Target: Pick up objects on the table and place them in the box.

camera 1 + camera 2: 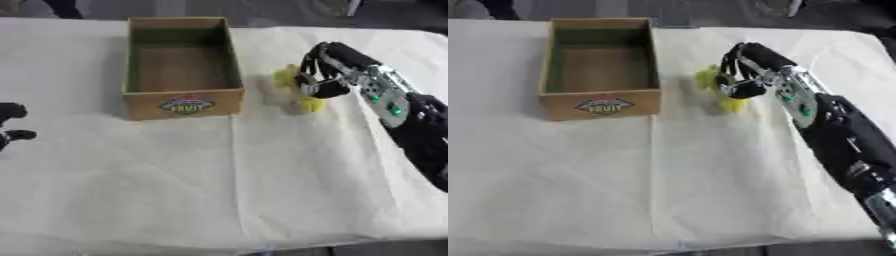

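On the cloth-covered desk (175, 190), just right of the box (183, 104), the right robot hand (325, 70) curls its fingers around a yellow object (710, 80).

Brown box (184, 102), yellow object (311, 104), white cloth (219, 185).

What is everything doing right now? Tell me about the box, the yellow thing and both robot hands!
Cardboard box: open on top, upright, nothing inside.
Yellow-green object: on the table right of the box, partly hidden by fingers.
Right robot hand: fingers curled round the yellow-green object.
Left robot hand: idle at the left edge, fingers unclear.
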`<state>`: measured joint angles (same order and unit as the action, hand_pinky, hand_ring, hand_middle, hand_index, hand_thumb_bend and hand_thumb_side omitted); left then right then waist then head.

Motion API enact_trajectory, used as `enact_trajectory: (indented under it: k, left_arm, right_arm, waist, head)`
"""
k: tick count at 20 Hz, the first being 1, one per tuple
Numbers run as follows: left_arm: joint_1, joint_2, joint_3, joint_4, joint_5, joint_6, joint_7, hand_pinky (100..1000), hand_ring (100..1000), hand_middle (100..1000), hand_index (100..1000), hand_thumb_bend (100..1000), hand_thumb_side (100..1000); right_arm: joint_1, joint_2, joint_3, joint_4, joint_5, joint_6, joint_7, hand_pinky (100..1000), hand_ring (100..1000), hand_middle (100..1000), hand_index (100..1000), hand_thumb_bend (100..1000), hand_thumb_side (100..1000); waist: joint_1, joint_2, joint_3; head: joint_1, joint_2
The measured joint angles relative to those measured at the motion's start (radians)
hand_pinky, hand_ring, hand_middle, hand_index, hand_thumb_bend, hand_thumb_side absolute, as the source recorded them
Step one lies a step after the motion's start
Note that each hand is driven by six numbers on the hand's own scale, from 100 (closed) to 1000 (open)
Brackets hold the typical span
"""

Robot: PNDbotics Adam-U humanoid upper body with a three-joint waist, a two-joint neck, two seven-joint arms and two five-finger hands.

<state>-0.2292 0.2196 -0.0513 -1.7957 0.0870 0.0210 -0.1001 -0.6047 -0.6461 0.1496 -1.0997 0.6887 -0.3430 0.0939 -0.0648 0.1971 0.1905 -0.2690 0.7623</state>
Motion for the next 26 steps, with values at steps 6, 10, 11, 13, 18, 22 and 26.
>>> enact_trajectory:
  k: [6, 10, 11, 13, 18, 22, 26]
  left_arm:
    - [0.000, 0.000, 0.000, 0.000, 0.000, 0.000, 0.001, 641, 845, 617, 703, 216, 620]
    - [0.001, 0.000, 0.000, 0.000, 0.000, -0.001, 0.001, 641, 845, 617, 704, 216, 619]
    - [0.001, 0.000, 0.000, 0.000, 0.001, -0.001, 0.001, 641, 845, 617, 704, 216, 619]
    - [0.001, 0.000, 0.000, 0.000, 0.001, -0.001, 0.001, 641, 845, 617, 703, 217, 619]
    - [0.001, 0.000, -0.002, 0.000, 0.001, 0.001, -0.001, 641, 845, 617, 703, 217, 624]
    - [-0.004, 0.000, -0.011, 0.000, 0.003, 0.000, -0.008, 641, 844, 617, 703, 220, 614]
    - [-0.022, 0.000, -0.019, 0.000, 0.010, 0.000, -0.016, 641, 844, 618, 703, 220, 612]
  right_arm:
    - [0.005, -0.011, 0.000, -0.065, -0.051, 0.005, -0.005, 180, 276, 380, 532, 100, 225]
    - [-0.025, -0.022, 0.001, -0.112, -0.102, 0.012, 0.001, 181, 278, 375, 530, 100, 208]
    - [-0.036, -0.024, 0.002, -0.122, -0.117, 0.015, 0.005, 181, 279, 374, 530, 100, 203]
    - [-0.060, -0.029, 0.005, -0.138, -0.146, 0.018, 0.012, 187, 284, 374, 531, 100, 200]
    - [-0.129, -0.027, 0.019, -0.155, -0.190, 0.017, 0.033, 191, 288, 375, 532, 100, 193]
    - [-0.175, -0.016, 0.030, -0.152, -0.198, 0.014, 0.044, 192, 288, 376, 534, 100, 192]
    - [-0.213, 0.008, 0.040, -0.125, -0.196, 0.010, 0.053, 194, 291, 376, 535, 100, 194]
  waist:
    - [-0.001, -0.004, -0.006]
    - [-0.002, -0.010, -0.006]
    - [-0.003, -0.012, -0.005]
    - [-0.005, -0.014, 0.002]
    - [-0.010, -0.016, 0.039]
    - [-0.017, -0.015, 0.087]
    - [-0.023, -0.010, 0.136]
  head:
    - [-0.001, 0.000]
    - [-0.001, 0.000]
    - [-0.001, 0.000]
    - [-0.001, 0.000]
    - [-0.008, -0.001]
    - [-0.023, -0.009]
    - [-0.041, -0.019]
